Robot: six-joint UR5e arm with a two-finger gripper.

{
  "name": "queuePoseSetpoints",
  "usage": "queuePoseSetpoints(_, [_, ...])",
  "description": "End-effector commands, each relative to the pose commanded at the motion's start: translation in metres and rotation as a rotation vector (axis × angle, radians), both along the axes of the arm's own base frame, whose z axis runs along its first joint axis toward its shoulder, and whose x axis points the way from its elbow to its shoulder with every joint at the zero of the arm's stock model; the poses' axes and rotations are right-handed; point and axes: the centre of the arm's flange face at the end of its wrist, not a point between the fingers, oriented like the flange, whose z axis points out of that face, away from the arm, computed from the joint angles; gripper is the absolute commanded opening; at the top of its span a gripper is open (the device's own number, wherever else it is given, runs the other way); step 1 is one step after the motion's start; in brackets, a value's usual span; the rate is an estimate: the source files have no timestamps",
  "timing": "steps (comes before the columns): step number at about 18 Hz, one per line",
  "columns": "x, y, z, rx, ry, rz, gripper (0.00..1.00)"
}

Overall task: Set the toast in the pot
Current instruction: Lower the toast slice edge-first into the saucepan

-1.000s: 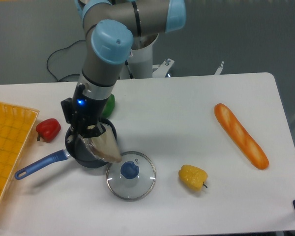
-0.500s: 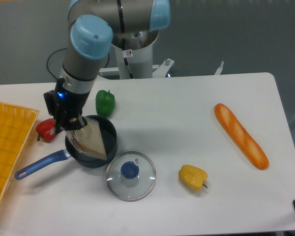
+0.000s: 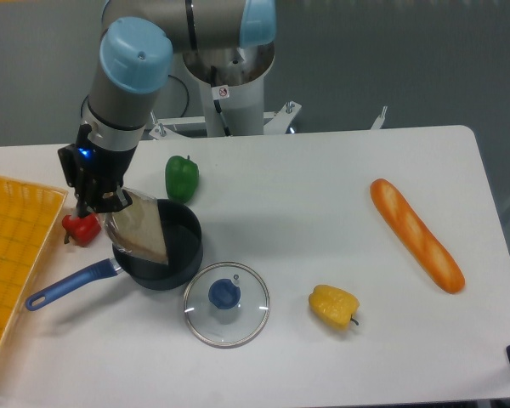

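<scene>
Toast held tilted over the pot's left rim.

One hand (image 3: 110, 204) is closed on the top corner of one toast (image 3: 140, 231), whose long axis slants down-right above one pot (image 3: 177, 252), its blue handle pointing lower-left. One glass lid (image 3: 226, 303) lies just beside it; one baguette (image 3: 416, 235) lies far right on the bench (image 3: 306, 195).

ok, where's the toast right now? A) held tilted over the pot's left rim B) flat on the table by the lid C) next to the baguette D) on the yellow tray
A: the toast hangs tilted from the gripper, its lower edge in the air above the pot, not lying flat.
</scene>
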Motion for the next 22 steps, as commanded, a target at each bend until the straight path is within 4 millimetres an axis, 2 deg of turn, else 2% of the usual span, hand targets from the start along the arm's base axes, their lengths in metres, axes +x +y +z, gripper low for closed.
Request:
queuePoseSetpoints(6, [0.010,0.000,-0.010,-0.017,-0.006,-0.016,0.14])
queuePoseSetpoints(22, [0.009,0.001,-0.031,-0.045,-0.004,-0.047,0.14])
